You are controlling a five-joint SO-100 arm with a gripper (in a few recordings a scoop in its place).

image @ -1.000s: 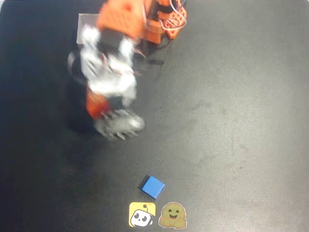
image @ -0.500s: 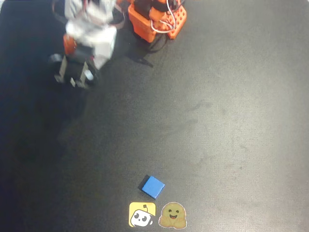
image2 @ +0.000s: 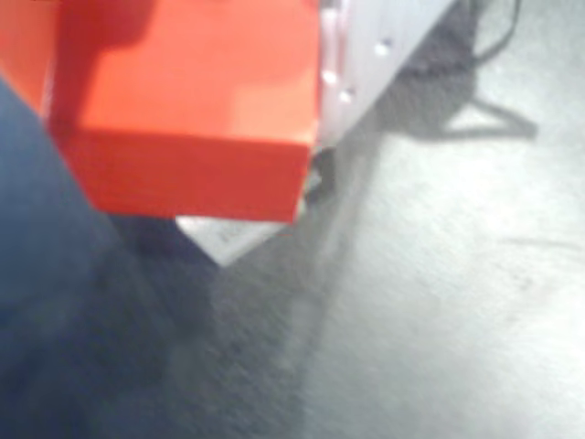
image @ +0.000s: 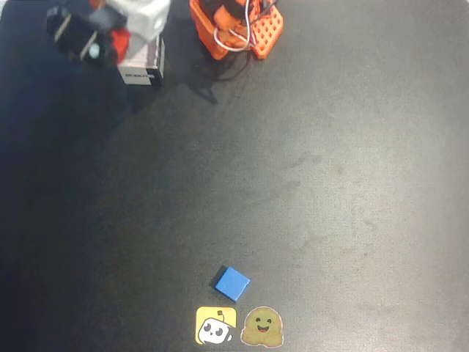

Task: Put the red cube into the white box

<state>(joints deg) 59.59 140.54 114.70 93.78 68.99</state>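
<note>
Dark table point(image: 308, 183) mostly bare; orange arm base point(image: 238, 29) at the top edge of the overhead view, arm folded out to the left of it with its white wrist section over the top-left corner. Gripper point(image: 99, 44) sits at that corner, pointing leftward, blurred in the overhead view. White box point(image: 143, 62) stands just below the wrist, partly covered by it, dark label side facing down the picture. Wrist view: red cube point(image2: 187, 110) fills the upper left, pinched against the pale finger on its right, so the gripper is closed on the cube; a pale box corner point(image2: 224, 240) peeks out under it. Main risk, as I judge it: the cube looks off-centre to the box, hanging near one corner, so a release here could catch the thin wall, tip the box or drop the cube outside. Blue cube point(image: 232, 283) and two stickers point(image: 238, 326) lie close together near the bottom edge, no concern.
</note>
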